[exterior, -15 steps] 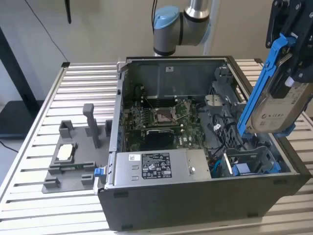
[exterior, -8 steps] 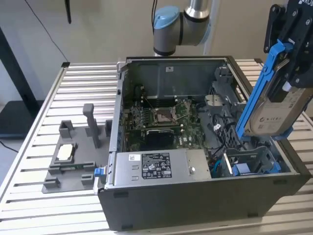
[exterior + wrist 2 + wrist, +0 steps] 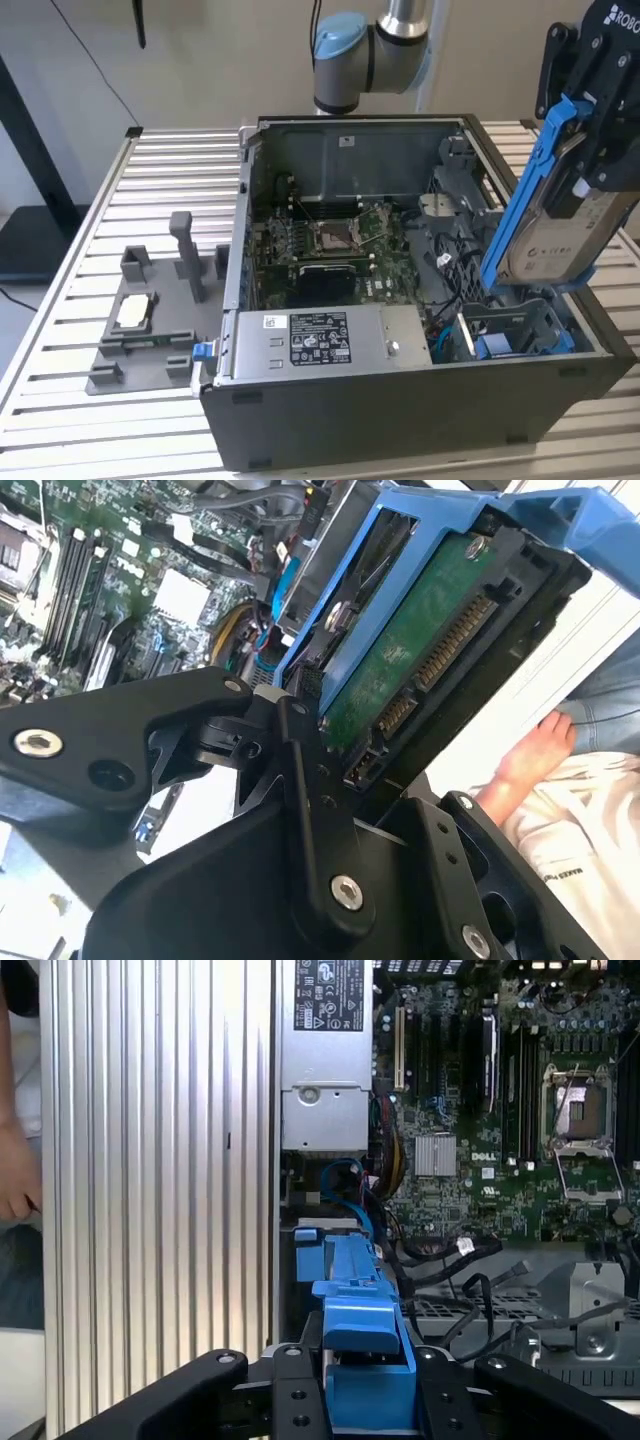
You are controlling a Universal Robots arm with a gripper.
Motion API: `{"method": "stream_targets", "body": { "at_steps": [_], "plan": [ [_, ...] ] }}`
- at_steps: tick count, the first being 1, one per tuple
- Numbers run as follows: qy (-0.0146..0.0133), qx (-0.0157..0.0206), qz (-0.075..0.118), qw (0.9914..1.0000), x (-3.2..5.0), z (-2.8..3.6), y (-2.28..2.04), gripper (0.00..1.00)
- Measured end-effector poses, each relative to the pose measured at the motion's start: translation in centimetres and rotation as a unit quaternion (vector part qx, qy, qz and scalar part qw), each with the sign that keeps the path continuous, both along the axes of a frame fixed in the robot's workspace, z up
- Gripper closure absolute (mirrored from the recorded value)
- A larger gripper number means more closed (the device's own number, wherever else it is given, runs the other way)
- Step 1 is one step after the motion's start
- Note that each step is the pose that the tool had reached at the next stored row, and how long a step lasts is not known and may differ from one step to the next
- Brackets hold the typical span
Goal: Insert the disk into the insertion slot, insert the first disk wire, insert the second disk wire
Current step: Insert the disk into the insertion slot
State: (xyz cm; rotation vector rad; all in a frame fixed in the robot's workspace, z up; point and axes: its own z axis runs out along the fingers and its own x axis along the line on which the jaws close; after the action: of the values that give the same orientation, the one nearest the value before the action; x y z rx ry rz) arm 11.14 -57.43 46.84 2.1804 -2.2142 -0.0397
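The disk (image 3: 553,228), a silver-grey drive in a bright blue carrier, hangs tilted above the front corner of the open computer case at the exterior view's right. My gripper (image 3: 592,165) is shut on its upper end. Just under the disk's lower end sits the insertion slot (image 3: 507,327), a dark grey cage with blue tabs. The second wrist view shows the disk's green circuit board and connectors (image 3: 432,650) between my black fingers (image 3: 300,770). In the first wrist view the blue carrier (image 3: 358,1325) sticks out from my gripper (image 3: 365,1405) toward the case.
A long grey box with a white sticker (image 3: 325,338) lies along the case front beside the cage. Blue and black cables (image 3: 352,1188) run near the cage, beside the motherboard (image 3: 325,245). A grey fixture (image 3: 150,315) sits on the slatted table. A person's hand (image 3: 535,750) is close by.
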Motion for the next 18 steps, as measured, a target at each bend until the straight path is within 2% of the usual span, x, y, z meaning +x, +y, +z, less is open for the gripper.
{"method": "stream_targets", "body": {
  "at_steps": [8, 14, 18],
  "plan": [
    [-0.0008, -0.0002, 0.008, 0.99997, -0.01, -1.19, -0.04, 0.67],
    [-0.0062, -0.0003, 0.014, 0.99988, -0.03, -2.03, -0.04, 0.67],
    [-0.0069, -0.0004, 0.016, 0.99985, -0.04, -2.7, -0.04, 0.67]
  ]
}}
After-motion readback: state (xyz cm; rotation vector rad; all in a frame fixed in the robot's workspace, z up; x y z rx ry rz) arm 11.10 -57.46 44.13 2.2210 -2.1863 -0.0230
